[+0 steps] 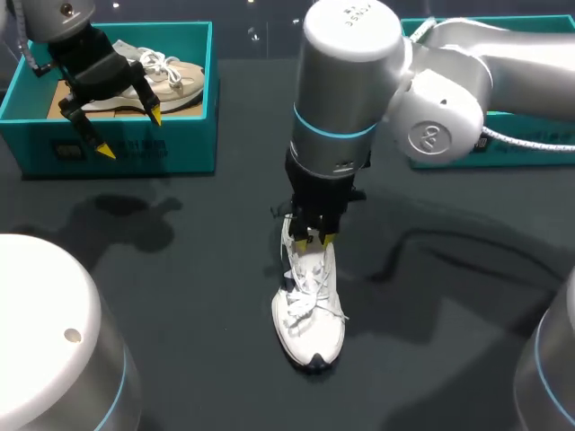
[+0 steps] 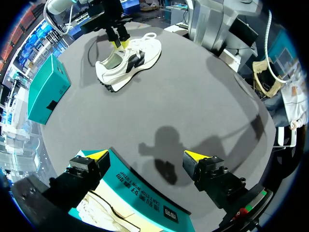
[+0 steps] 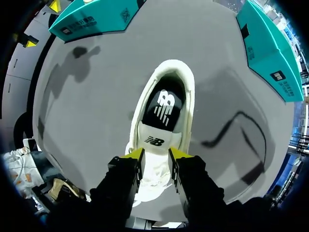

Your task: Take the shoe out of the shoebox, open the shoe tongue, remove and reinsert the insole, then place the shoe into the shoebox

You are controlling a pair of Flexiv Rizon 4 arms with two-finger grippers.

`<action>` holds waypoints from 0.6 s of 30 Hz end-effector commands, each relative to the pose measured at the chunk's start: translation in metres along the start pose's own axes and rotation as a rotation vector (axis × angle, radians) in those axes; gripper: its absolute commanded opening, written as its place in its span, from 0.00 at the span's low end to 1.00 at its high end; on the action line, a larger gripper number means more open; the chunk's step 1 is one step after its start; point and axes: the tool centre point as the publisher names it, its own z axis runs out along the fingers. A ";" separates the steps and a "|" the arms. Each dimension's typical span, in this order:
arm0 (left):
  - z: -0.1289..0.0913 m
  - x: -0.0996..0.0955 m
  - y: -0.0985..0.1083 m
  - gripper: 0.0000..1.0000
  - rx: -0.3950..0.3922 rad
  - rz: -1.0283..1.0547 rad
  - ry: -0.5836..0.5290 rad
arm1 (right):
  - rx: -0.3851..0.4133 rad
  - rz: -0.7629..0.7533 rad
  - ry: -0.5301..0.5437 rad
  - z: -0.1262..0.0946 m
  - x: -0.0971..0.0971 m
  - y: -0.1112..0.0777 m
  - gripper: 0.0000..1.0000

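The right wrist view showed my right hand (image 3: 155,153) narrowly pinching the tongue (image 3: 154,141), with the dark insole (image 3: 164,108) exposed ahead. In the head view the white shoe (image 1: 310,314) lay mid-surface (image 1: 180,287), its long axis pointing toe toward the robot and heel away. My left hand (image 1: 126,132) hung wide above the shoebox (image 1: 180,148).

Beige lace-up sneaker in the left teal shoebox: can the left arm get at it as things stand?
Probably yes. The left pincer hangs open over the lidless teal cardboard shoebox, with nothing covering the beige lace-up sneaker. The right pincer is away at the white lace-up sneaker mid-table.
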 end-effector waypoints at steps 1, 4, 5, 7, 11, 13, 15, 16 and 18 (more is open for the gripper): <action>0.000 0.001 0.000 1.00 -0.003 0.000 0.000 | 0.007 -0.010 0.004 0.013 -0.004 0.009 0.33; 0.000 0.001 0.000 1.00 -0.003 0.000 0.000 | 0.018 -0.025 0.032 0.028 -0.010 0.017 0.33; 0.000 0.001 0.000 1.00 -0.003 0.000 0.000 | 0.019 -0.030 0.041 0.030 -0.011 0.018 0.33; 0.000 0.001 0.000 1.00 -0.003 0.000 0.000 | 0.022 -0.035 0.058 0.035 -0.013 0.020 0.34; 0.000 0.001 0.000 1.00 -0.003 0.000 0.000 | 0.013 -0.048 0.056 0.028 -0.011 0.020 0.35; 0.000 0.001 0.000 1.00 -0.003 0.000 0.000 | 0.003 -0.058 0.041 0.017 -0.010 0.017 0.35; 0.000 0.001 0.000 1.00 -0.003 0.000 0.000 | -0.005 -0.095 0.026 0.005 -0.008 0.015 0.35; 0.000 0.001 0.000 1.00 -0.003 0.000 0.000 | -0.004 -0.119 0.023 -0.002 -0.008 0.014 0.36; 0.000 0.001 0.000 1.00 -0.003 0.000 0.000 | -0.003 -0.158 -0.005 -0.015 -0.007 0.011 0.38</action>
